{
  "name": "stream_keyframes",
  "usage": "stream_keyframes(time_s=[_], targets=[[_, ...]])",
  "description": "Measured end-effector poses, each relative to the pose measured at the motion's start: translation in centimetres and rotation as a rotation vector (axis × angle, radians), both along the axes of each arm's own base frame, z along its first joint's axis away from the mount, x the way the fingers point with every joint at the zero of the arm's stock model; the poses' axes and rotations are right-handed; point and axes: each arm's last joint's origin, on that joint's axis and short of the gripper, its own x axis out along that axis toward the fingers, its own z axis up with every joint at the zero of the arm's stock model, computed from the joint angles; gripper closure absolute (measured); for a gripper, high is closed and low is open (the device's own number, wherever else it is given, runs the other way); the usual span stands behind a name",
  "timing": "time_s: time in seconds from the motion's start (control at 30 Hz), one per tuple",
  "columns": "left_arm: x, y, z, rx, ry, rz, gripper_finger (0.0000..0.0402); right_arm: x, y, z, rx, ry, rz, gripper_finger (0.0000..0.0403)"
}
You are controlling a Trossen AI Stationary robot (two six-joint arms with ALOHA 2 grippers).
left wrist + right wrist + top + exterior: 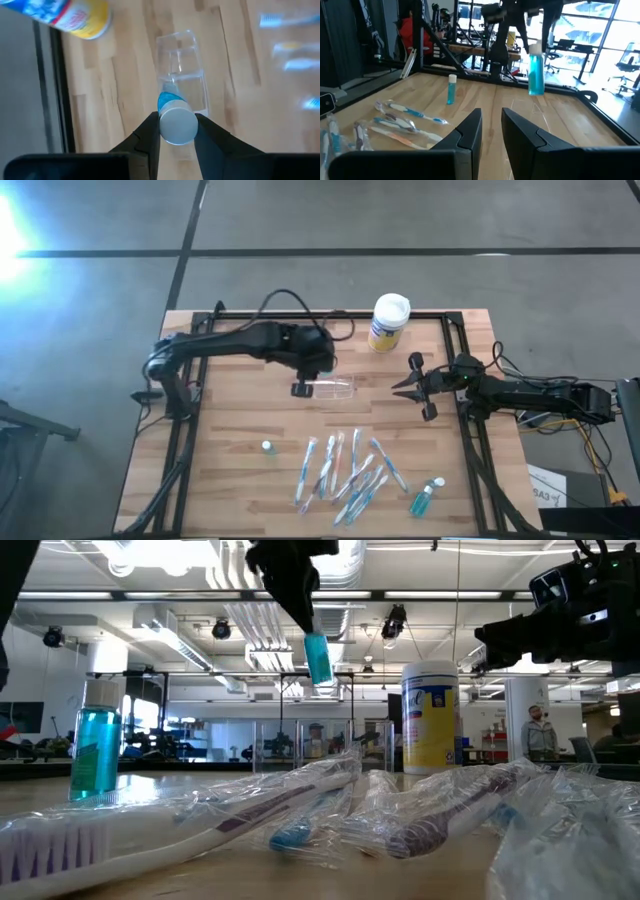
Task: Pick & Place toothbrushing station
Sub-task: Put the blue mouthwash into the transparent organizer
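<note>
The see-through holder (337,388) stands upright on the wooden table, also in the left wrist view (182,70). My left gripper (303,387) is right above its left end, shut on a small blue bottle with a white cap (175,117). The bottle also shows in the low view (318,658) and the right wrist view (536,75). My right gripper (398,387) waits a little to the holder's right, open and empty, its fingers (470,127) pointing at the holder. My left gripper pinches the bottle's white cap end (177,127) between its two fingers, one on each side. The fingers come from above, pointing down. The bottle hangs below them, blue body down and a little tilted, clear of the table and over the holder.
A yellow-and-blue canister with a white lid (389,320) stands at the far edge. Several wrapped toothbrushes (345,470) lie near the front. One small blue bottle (268,447) stands to their left, and another (425,498) lies to their right.
</note>
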Motion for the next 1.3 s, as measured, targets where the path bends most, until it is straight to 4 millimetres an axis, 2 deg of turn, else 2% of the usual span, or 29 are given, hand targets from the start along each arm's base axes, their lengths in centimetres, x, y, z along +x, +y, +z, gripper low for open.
stream_keyframes(time_s=[0.3,0.97,1.3], targets=[[2.4,0.3,-3.2,0.079,0.122,-0.18,0.0307,0.0,0.0,0.0,-0.021,-0.003,-0.001,0.0335],[4.2,2.6,-8.1,0.099,0.296,-0.261,0.0307,0.0,0.0,0.0,-0.017,-0.001,0.0,0.0335],[4.7,3.4,-9.0,0.089,0.291,-0.278,0.0307,0.0,0.0,0.0,-0.016,0.0,-0.001,0.0335]])
